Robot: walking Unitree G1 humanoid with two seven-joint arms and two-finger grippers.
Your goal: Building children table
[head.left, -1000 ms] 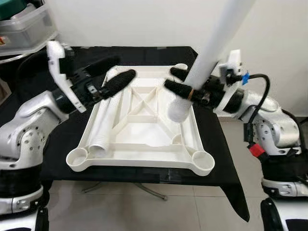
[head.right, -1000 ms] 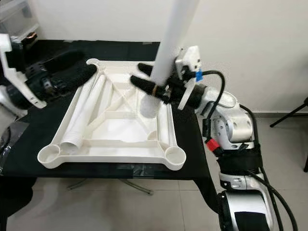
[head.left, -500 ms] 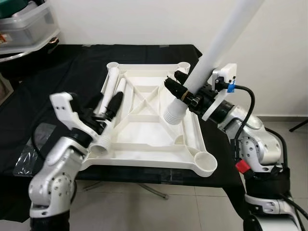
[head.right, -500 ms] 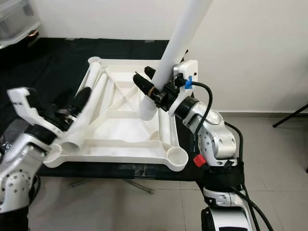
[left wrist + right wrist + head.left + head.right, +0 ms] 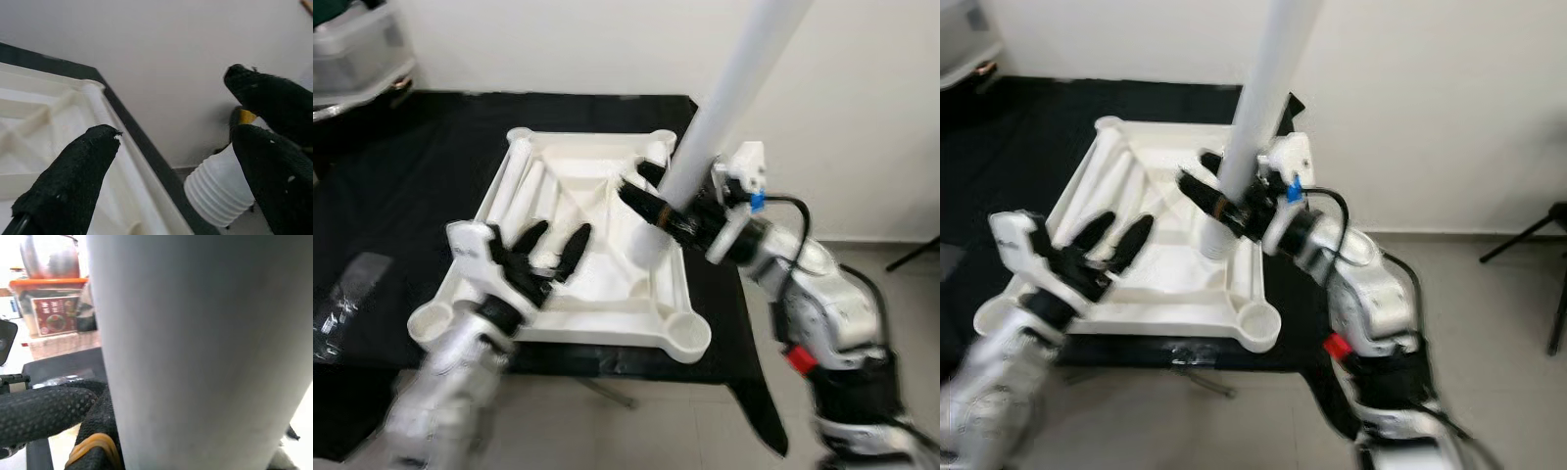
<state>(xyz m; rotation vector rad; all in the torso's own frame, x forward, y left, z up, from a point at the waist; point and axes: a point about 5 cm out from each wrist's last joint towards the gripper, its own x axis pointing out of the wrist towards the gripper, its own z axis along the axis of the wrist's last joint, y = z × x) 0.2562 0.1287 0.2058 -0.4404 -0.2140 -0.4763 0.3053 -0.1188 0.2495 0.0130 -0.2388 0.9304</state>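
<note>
The white tabletop (image 5: 607, 162) lies upside down on the black table, with round leg sockets at its corners. My right gripper (image 5: 646, 191) is shut on a long white leg (image 5: 734, 78), which stands steeply tilted with its ribbed end (image 5: 217, 193) low over the tabletop's right side. My left gripper (image 5: 558, 237) hovers open over the front-left part of the tabletop with nothing between its fingers (image 5: 73, 181). Two more white legs (image 5: 521, 181) lie flat inside the tabletop along its left rim.
The black cloth-covered table (image 5: 401, 176) extends far to the left, with a clear plastic sheet (image 5: 347, 294) on it. A storage bin (image 5: 357, 49) stands at the back left. A white wall is behind, tiled floor to the right, and a stand's leg (image 5: 1528, 220) there.
The camera has shifted. My left arm dropped from the back left toward the tabletop's front-left, staying open. The right gripper still grips the leg, now held more upright.
</note>
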